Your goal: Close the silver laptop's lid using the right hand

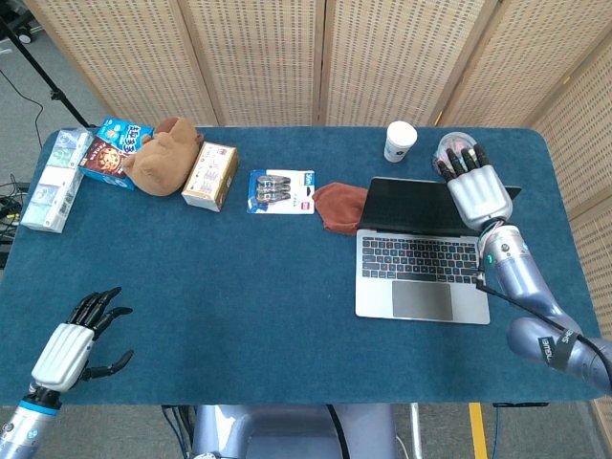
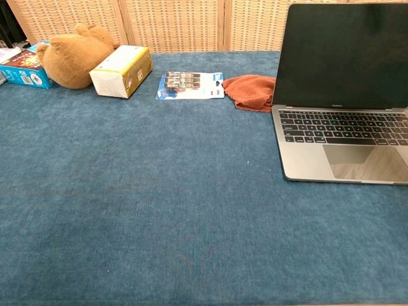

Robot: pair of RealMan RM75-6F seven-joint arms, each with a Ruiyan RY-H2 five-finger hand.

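The silver laptop (image 1: 418, 273) (image 2: 341, 153) stands open on the right of the blue table, its dark screen (image 1: 411, 206) upright and facing me. My right hand (image 1: 475, 187) hovers over the screen's top right edge, fingers extended and slightly apart, pointing away from me, holding nothing. Whether it touches the lid I cannot tell. The chest view does not show it. My left hand (image 1: 72, 344) hangs near the table's front left corner, fingers spread, empty.
Behind the laptop stand a white paper cup (image 1: 400, 142) and a clear container (image 1: 453, 148) partly hidden by my right hand. An orange cloth (image 1: 338, 206) lies left of the screen. A battery pack (image 1: 281, 191), yellow box (image 1: 209, 175), brown plush (image 1: 161, 156) and boxes (image 1: 107, 153) line the back left.
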